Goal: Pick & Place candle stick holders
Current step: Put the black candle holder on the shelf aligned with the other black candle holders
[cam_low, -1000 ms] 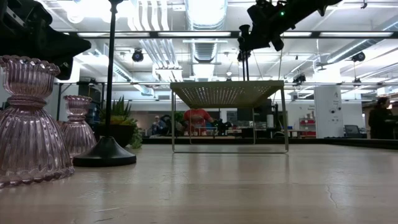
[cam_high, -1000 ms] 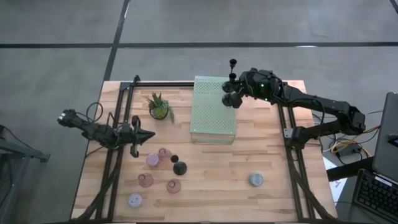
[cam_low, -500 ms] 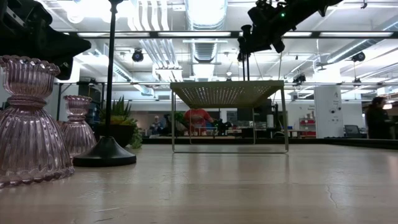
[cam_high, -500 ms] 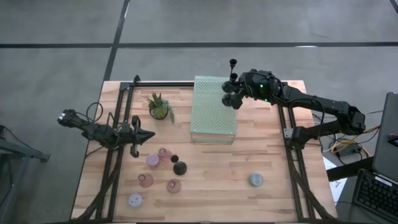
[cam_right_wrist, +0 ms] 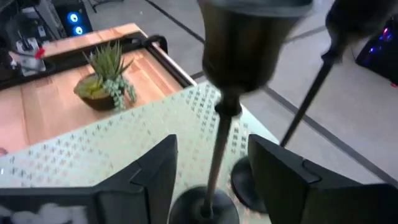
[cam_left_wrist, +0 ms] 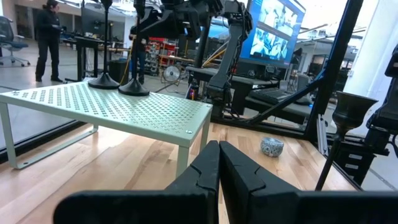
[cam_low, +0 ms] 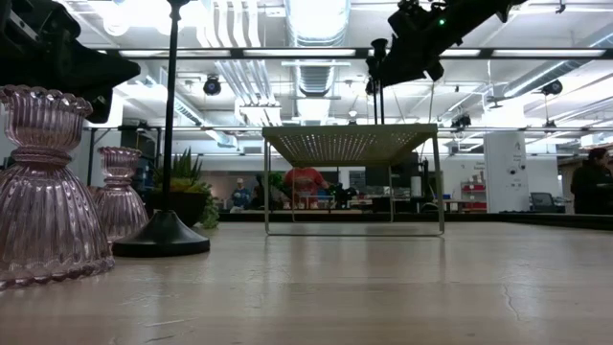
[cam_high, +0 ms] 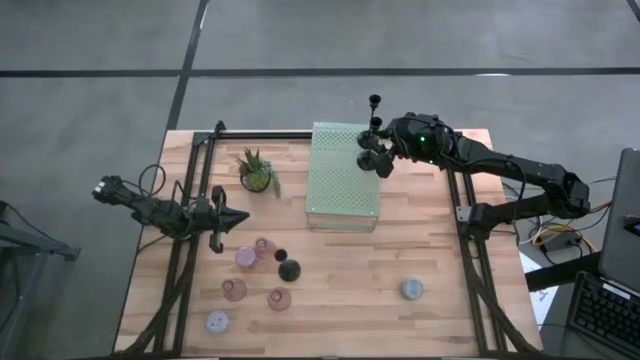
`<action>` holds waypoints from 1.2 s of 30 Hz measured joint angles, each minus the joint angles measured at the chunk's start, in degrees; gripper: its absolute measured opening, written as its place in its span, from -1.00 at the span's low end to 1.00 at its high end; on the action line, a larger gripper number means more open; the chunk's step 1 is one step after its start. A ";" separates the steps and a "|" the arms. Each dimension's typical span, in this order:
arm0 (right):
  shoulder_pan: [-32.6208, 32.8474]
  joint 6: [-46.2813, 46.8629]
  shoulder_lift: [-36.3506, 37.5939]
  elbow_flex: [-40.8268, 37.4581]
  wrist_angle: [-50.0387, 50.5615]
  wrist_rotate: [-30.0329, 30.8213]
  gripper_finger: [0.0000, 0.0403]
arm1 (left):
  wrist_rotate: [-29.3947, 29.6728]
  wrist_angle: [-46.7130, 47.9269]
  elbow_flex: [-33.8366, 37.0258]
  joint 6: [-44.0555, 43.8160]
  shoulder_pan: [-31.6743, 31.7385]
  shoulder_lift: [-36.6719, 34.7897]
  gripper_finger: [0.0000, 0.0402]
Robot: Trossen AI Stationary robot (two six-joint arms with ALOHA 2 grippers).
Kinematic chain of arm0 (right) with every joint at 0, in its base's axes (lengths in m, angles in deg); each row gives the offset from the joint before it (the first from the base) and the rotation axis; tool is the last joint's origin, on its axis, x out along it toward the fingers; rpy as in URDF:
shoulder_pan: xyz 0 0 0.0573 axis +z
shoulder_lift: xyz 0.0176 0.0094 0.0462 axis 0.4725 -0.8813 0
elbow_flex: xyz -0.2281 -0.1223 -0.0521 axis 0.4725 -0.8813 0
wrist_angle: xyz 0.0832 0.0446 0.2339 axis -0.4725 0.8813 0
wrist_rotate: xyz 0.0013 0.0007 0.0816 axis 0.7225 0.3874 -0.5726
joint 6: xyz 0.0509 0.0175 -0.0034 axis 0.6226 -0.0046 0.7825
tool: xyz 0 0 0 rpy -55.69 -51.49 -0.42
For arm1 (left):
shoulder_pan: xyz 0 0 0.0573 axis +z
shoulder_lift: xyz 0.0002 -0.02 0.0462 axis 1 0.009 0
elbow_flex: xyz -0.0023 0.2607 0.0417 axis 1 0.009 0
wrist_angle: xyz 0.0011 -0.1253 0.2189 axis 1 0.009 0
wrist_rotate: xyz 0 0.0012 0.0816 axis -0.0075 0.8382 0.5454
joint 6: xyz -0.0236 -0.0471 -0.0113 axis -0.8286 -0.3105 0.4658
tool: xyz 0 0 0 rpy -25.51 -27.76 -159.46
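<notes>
— What surrounds the work?
— A potted plant [cam_high: 258, 172] stands beside the perforated green stand [cam_high: 344, 190]; pink holders [cam_high: 246, 258], a black holder [cam_high: 289, 270] and a grey one [cam_high: 412, 289] sit on the table [cam_high: 350, 300], well apart from the stand.
— And on the stand?
— Two slim black candle stick holders [cam_left_wrist: 118, 84] at its far corner, side by side.
— The grippers?
— The right gripper [cam_high: 372, 152] has its fingers spread either side of the nearer stem [cam_right_wrist: 217, 152], not pressing it; the left gripper [cam_left_wrist: 219, 163] is closed on nothing, over the table's left.
</notes>
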 joint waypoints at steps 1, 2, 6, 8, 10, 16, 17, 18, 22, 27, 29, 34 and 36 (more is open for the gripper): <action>0.00 0.00 0.31 0.00 1.11 -0.01 0.00 | 0.00 0.00 0.00 0.00 0.00 0.02 -0.94; 0.00 0.01 0.66 0.00 2.10 -0.01 0.02 | 0.00 0.00 0.00 0.00 -0.02 0.00 -0.94; 0.35 0.51 1.80 0.02 6.35 -0.03 0.09 | -0.01 0.00 -0.02 0.00 -0.01 0.02 -0.94; 0.56 0.73 2.45 0.00 8.80 -0.09 0.10 | 0.00 0.00 -0.02 0.02 -0.01 0.02 -0.94; 1.23 1.89 2.94 0.04 10.53 -0.12 0.12 | -0.01 0.00 -0.02 0.00 0.00 0.02 -0.94; 4.60 3.05 3.93 0.04 15.48 -0.21 0.15 | -0.01 0.00 -0.02 0.01 -0.01 0.01 -0.94; 5.44 3.06 3.97 0.04 16.10 -0.22 0.15 | 0.00 0.00 -0.02 0.00 -0.01 0.02 -0.94; 6.42 3.11 4.05 0.04 16.47 -0.22 0.14 | -0.01 0.00 -0.02 0.01 -0.02 0.02 -0.94; 10.52 3.58 4.06 0.04 17.60 -0.22 0.12 | -0.01 0.01 -0.02 0.02 0.00 0.01 -0.94; 17.47 3.87 4.06 0.02 17.86 -1.71 0.12 | 0.00 0.00 -0.02 0.00 -0.02 0.02 -0.94; 20.86 3.83 4.04 -0.09 16.21 -2.18 0.12 | -0.01 0.00 -0.02 0.01 0.00 0.02 -0.94; 30.26 1.32 2.84 -1.41 10.47 -2.14 0.11 | -0.01 0.00 -0.02 0.01 0.00 0.01 -0.94; 33.45 1.05 1.60 -2.54 5.98 -2.16 0.09 | -0.01 0.00 -0.02 0.02 -0.01 0.02 -0.94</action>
